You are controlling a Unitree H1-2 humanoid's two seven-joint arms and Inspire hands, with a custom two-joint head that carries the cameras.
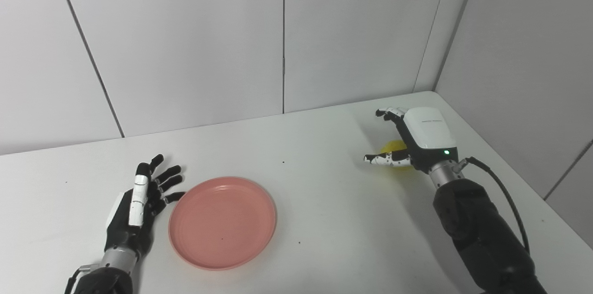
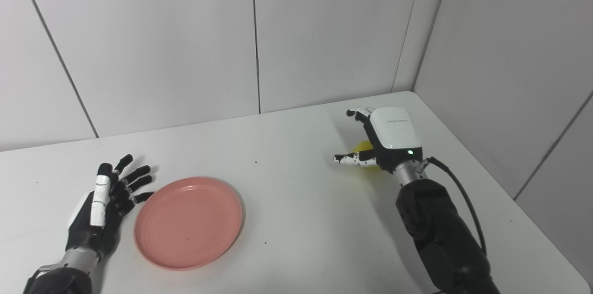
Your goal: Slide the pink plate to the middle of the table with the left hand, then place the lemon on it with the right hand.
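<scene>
A plain white rectangular table (image 1: 324,220) is standing against smooth white wall panels (image 1: 194,39), its far right corner sitting tight in the room's corner.

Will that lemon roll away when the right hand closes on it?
Possibly: the lemon looks rounded, so it may roll on the smooth table. The right hand, fingers apart around it, should block that. It is mostly hidden; firmness unclear.
</scene>
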